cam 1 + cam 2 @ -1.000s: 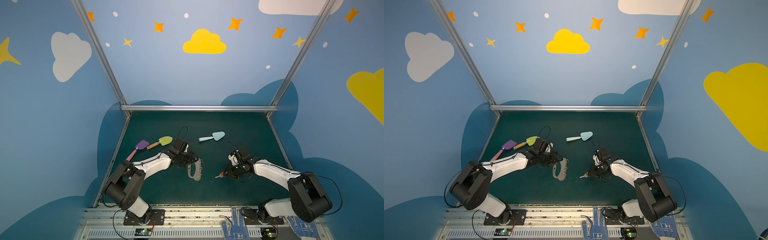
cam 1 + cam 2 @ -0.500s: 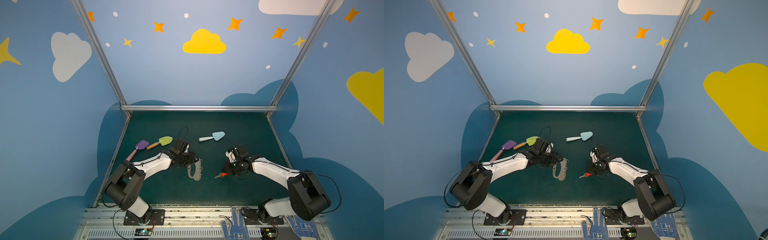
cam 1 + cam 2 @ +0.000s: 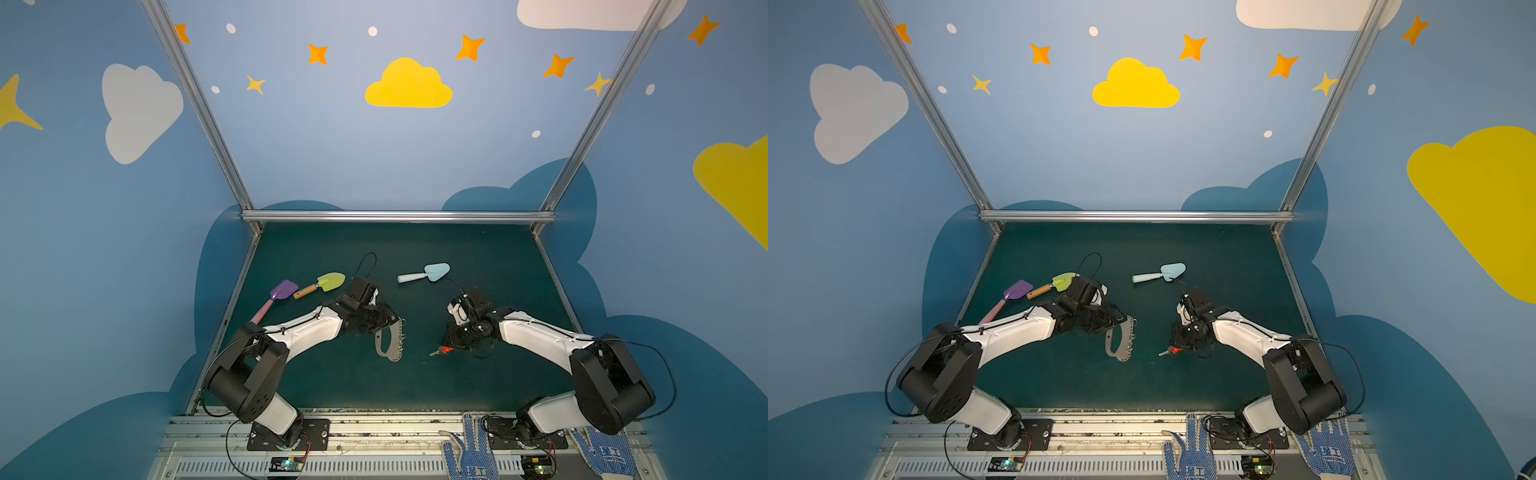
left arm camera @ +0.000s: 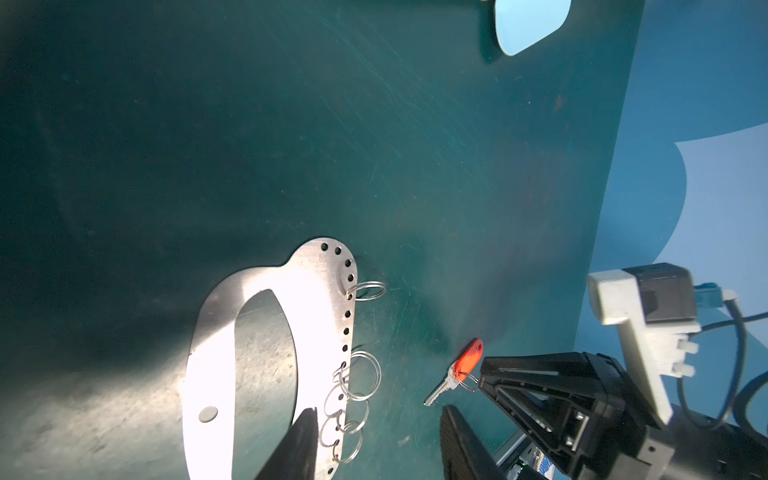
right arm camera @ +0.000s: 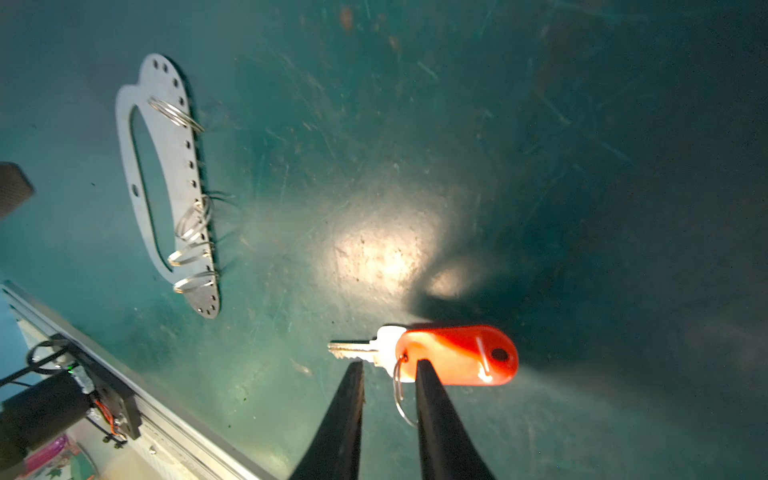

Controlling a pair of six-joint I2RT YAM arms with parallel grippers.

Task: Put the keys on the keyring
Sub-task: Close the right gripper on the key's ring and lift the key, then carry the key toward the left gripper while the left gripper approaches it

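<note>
The keyring (image 4: 320,307) is gleaming as bare brushed metal, glaring white in the light, and its thin wire rings (image 5: 176,113) are glinting likewise. On the keys (image 5: 390,347) the blade is shining as silvery metal, while the red tag (image 5: 457,353) is showing smooth, glossy plastic. The dark green surface (image 5: 415,166) is looking matt, scuffed and finely scratched. The right gripper (image 5: 390,363) is showing matt black fingers (image 5: 340,415). The green shovel (image 3: 330,281) is appearing as matt plastic, its handle (image 3: 305,291) perhaps wood at this range.
</note>
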